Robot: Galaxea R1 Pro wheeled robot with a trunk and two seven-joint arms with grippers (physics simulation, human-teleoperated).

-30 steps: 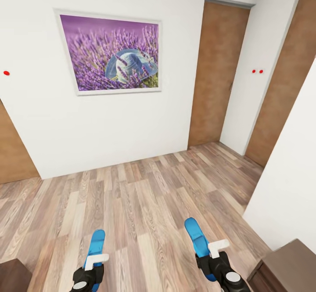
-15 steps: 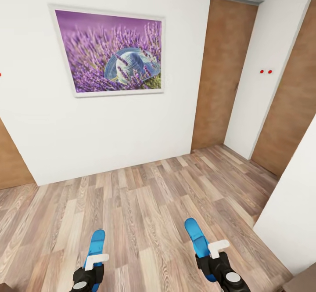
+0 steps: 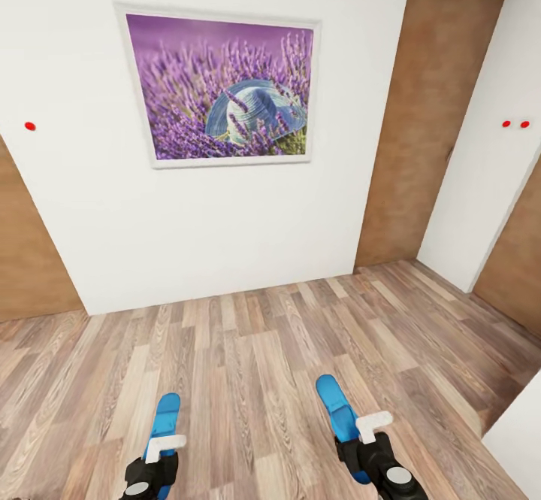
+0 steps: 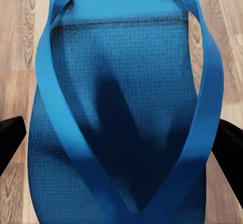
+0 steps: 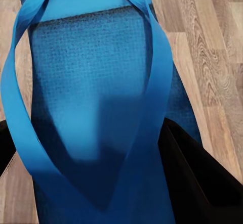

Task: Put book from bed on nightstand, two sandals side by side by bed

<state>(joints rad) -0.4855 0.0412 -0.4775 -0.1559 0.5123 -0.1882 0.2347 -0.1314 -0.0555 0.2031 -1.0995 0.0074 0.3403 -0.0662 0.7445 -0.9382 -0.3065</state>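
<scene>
I hold one bright blue sandal in each gripper, low over the wood-plank floor (image 3: pixel 248 350) of the bedroom. At the head view's bottom left, my left gripper (image 3: pixel 160 451) is shut on the left sandal (image 3: pixel 166 412). At the bottom right, my right gripper (image 3: pixel 362 440) is shut on the right sandal (image 3: pixel 333 404). Both sandals point toward the wall ahead. The left wrist view shows the sandal (image 4: pixel 121 107) with its straps between black fingers (image 4: pixel 10 140). In the right wrist view, the other sandal (image 5: pixel 91 82) lies against a black finger (image 5: pixel 202 178). The book, the bed and the nightstand are out of view.
A white wall (image 3: pixel 225 222) with a framed lavender picture (image 3: pixel 222 86) stands ahead. Brown doors sit at the left edge (image 3: pixel 30 244), right of centre (image 3: pixel 436 124) and far right (image 3: pixel 518 259). A white surface (image 3: pixel 522 447) cuts into the lower right corner.
The whole view has swung left, so the picture and doors slid right and the dark wooden furniture at the bottom right left the frame. Both grippers keep their sandals as before.
</scene>
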